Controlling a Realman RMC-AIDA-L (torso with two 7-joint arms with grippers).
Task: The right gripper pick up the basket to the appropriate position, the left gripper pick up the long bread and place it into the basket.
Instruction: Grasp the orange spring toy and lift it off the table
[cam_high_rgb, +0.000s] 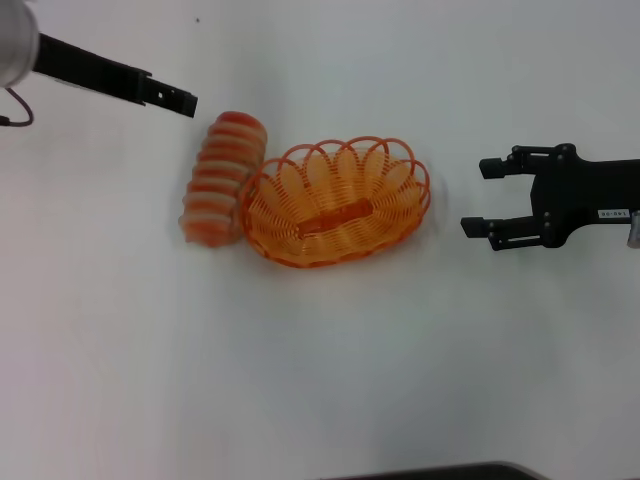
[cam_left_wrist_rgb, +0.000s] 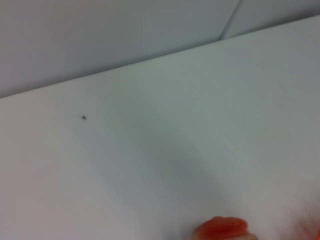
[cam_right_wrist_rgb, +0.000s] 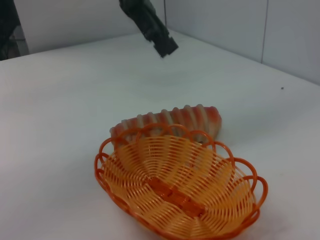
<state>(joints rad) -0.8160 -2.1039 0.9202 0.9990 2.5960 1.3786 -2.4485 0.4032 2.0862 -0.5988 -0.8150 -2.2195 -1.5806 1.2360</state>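
Basket and bread side by side at frame centre.
The basket (cam_high_rgb: 338, 203) sits on the white bench (cam_high_rgb: 330, 380), long bread (cam_high_rgb: 224, 178) touching its left rim. Right claw (cam_high_rgb: 483, 198) gapes wide at right; left claw (cam_high_rgb: 168, 97), upper left, state unclear.

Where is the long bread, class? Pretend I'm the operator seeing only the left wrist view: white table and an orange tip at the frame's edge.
Observer: The long bread lies on the table, close against the basket on the robot's left side of it.
Operator: Is the basket loaded?
Observer: No, it is empty.
Operator: And the grippers?
Observer: The right gripper is open, apart from the basket on its right. The left gripper hovers past the bread's far end, carrying nothing.
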